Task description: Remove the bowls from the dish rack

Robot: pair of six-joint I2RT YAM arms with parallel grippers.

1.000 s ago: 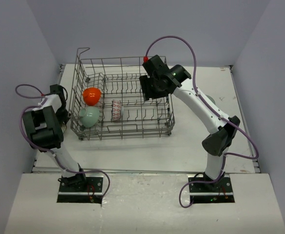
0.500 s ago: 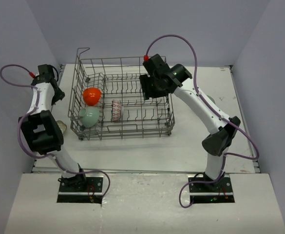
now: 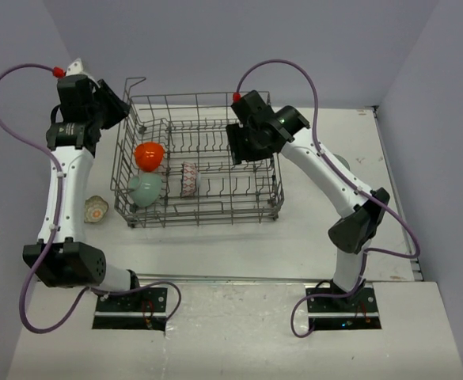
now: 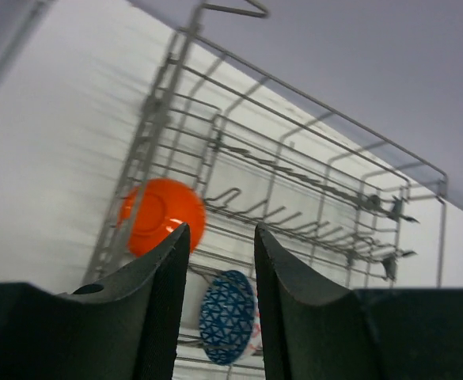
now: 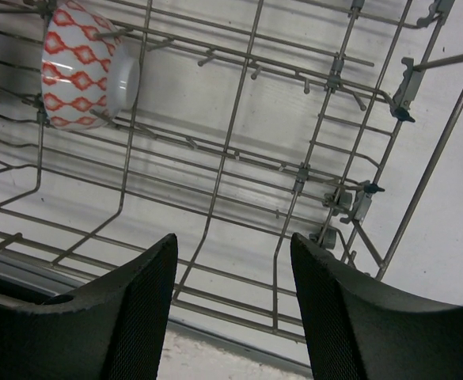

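**One bowl out, at least three left**

Small bowl (image 3: 96, 209) sits on the table (image 3: 239, 245) left of the dish rack (image 3: 199, 214). Orange bowl (image 3: 149, 155), mint bowl (image 3: 146, 188) and red-patterned bowl (image 3: 188, 179) are racked. Left gripper (image 4: 221, 233) and right gripper (image 5: 233, 241): fingers apart, empty.

Orange bowl (image 3: 149, 155); mint bowl (image 3: 145, 189); red-diamond white bowl (image 5: 77, 63); grey rack (image 3: 191, 95).

Soft, even light fills the top view, shadows faint beneath the dish rack (image 3: 215, 210). The left wrist view is smeared by motion blur; the right wrist view is sharp, wires shadowing the white surface (image 5: 453, 237).
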